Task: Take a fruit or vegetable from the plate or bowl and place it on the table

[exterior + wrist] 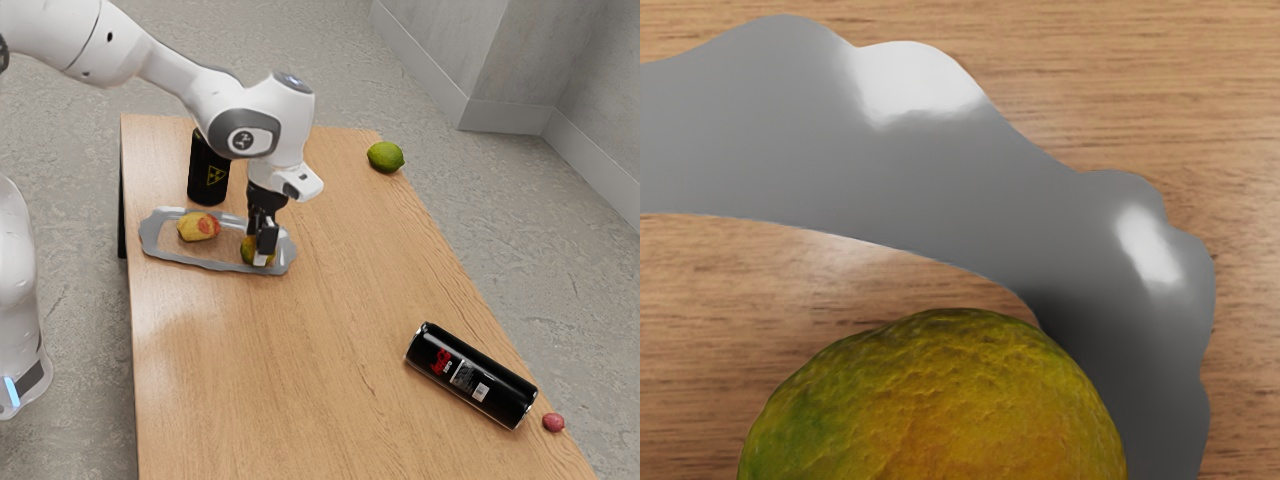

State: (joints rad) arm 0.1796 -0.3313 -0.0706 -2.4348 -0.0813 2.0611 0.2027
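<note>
"Position first: where does the rough-skinned, rounded green-and-orange fruit (940,400) lie from the black two-part pincer (260,252)?"

"Right at its tip, low down, so the coming move seems to need a squeeze and a straight lift, with hardly any reach left. It sits inside the silver, wavy-rimmed metal tray (150,235), by the rounded end at the exterior view's right."

"Any long axis to line up with?"

"Not much of one; it looks nearly round. The tray is the long thing, stretching inward from the tabletop (300,390) edge at the exterior view's left."

"And the pincer: how wide, and has it hold of anything?"

"It overlaps the fruit in the exterior view, but I can't tell how far open it is, or whether it has a grip."

"What could spoil the lift?"

"Catching the tray's rim, I'd say. The oblong yellow-and-red fruit (198,227) is well clear, toward the tray's other end. For setting down, I'd favour the bare wood between the tray and the tabletop's near edge."
</note>
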